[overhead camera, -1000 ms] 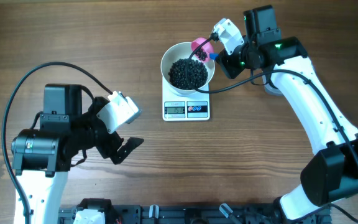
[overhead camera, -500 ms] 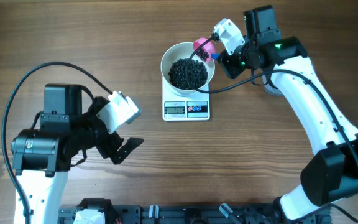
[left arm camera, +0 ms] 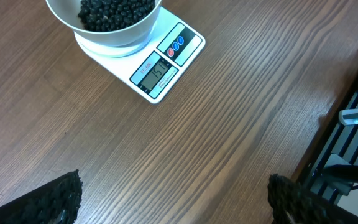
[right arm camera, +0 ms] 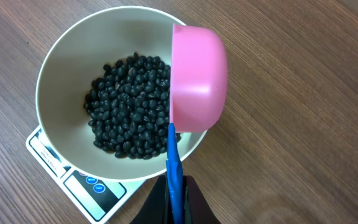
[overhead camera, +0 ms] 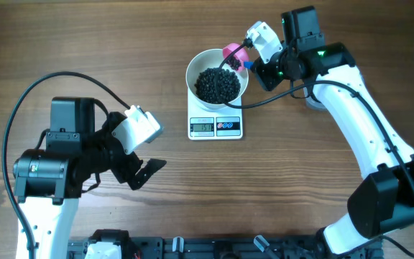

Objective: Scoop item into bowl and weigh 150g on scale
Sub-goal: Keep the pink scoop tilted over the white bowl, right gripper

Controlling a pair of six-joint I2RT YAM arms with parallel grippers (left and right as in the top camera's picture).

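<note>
Pink scoop (right arm camera: 197, 78) tipped sideways over the rim of the bowl (right arm camera: 55, 68)
Right gripper (right arm camera: 174, 193) clenched on the scoop's blue handle (right arm camera: 173, 155), just beside the bowl; beans (right arm camera: 129, 106) heaped in the bowl atop the scale (right arm camera: 51, 155); left gripper (left arm camera: 173, 202) gaping, empty, well apart.

The brown wooden table (overhead camera: 300, 187) has a straight grain running along its length. A pink round plastic scoop (right arm camera: 194, 78) with a narrow blue handle (right arm camera: 173, 168) is turned on its side over the far part of the table; in the right wrist view its open mouth faces left and its domed base faces right. A black railed frame (overhead camera: 214, 248) runs along the near table edge.
</note>
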